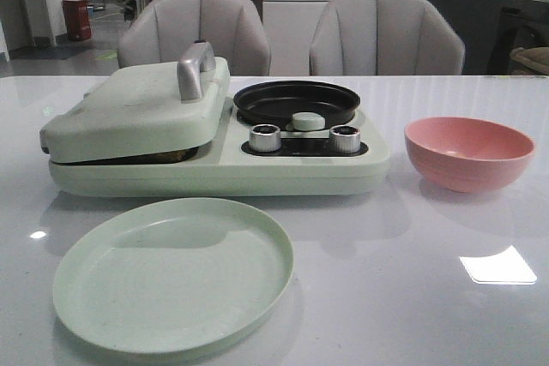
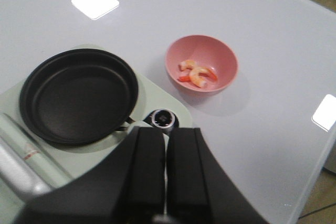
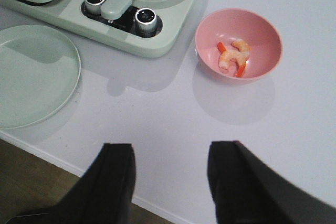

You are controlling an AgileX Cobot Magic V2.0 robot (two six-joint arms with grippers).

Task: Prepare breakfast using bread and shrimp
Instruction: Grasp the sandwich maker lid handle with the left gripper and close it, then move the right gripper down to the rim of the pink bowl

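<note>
Right wrist view shows the shrimp (image 3: 233,56), a few curled pink-orange pieces, lying together in the bottom of a pink bowl (image 3: 210,30). That bowl stands on the white table (image 3: 157,108), just beside the pale green cooking appliance (image 3: 168,24) on its pan side. Bread cannot be made out; the appliance's hinged lid (image 1: 129,109) is down over the grill half, with only a dark gap at its edge. On the other half sits a black round pan (image 1: 296,102), with two silver knobs (image 1: 266,137) in front of it. A pale green plate (image 1: 171,272) lies on the table in front of the appliance. Left gripper (image 2: 165,171) hangs above the appliance near one knob, its fingers nearly together, gripping nothing. Right gripper (image 3: 170,182) hangs over the table's near edge, fingers spread wide, nothing between them.
</note>
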